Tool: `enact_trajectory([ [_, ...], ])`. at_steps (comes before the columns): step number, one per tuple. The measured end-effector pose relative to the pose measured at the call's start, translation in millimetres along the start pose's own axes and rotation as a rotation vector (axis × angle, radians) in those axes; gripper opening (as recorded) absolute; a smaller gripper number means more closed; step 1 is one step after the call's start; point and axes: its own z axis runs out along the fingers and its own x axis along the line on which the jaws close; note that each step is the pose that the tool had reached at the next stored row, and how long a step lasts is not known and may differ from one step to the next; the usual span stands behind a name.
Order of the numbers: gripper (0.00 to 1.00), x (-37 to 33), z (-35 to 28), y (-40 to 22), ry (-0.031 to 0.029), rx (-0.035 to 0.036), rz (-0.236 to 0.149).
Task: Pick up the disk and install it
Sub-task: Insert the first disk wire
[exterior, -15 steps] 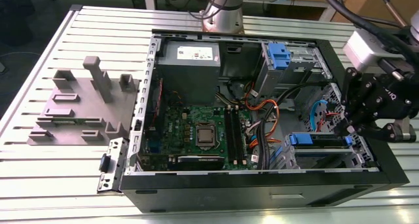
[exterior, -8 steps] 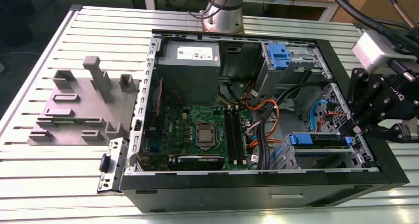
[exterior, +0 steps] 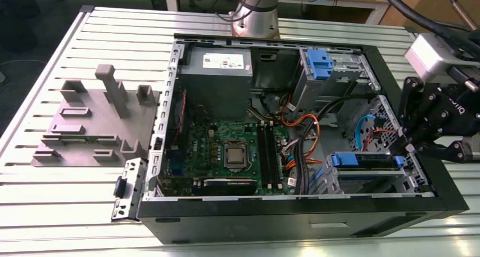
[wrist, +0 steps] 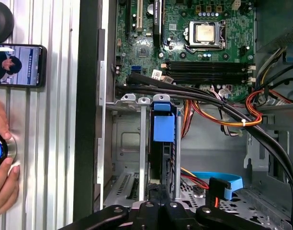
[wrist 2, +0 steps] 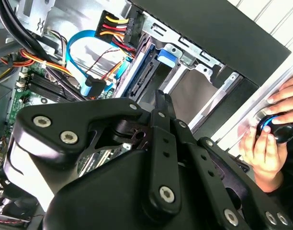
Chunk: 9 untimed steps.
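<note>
The disk (exterior: 363, 160) stands on edge in the lower drive bay of the open computer case (exterior: 300, 217), at the exterior view's right, its blue rails level with the bay's top. In both wrist views it is edge-on, with a blue tab (wrist: 164, 127) at its end and a blue rail (wrist 2: 142, 76) along its side. My black gripper (exterior: 417, 147) hangs just above and to the right of that bay, over the case wall. Its fingers (wrist: 158, 199) look shut, in line with the disk's edge, and I see nothing between them.
Orange, black and blue cables (wrist: 218, 108) run beside the bay. The motherboard (exterior: 225, 150), a grey box with a white sticker (exterior: 217, 66) and an upper cage with a blue clip (exterior: 318, 63) sit inside the case. A grey fixture plate (exterior: 82, 127) lies left. A hand (wrist: 3, 167) and phone (wrist: 17, 64) rest outside.
</note>
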Motion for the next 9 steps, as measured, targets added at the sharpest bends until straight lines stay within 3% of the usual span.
enact_trajectory([
  [9,0.11,0.1,-9.2,0.3,0.0002,-0.0005,0.000],
])
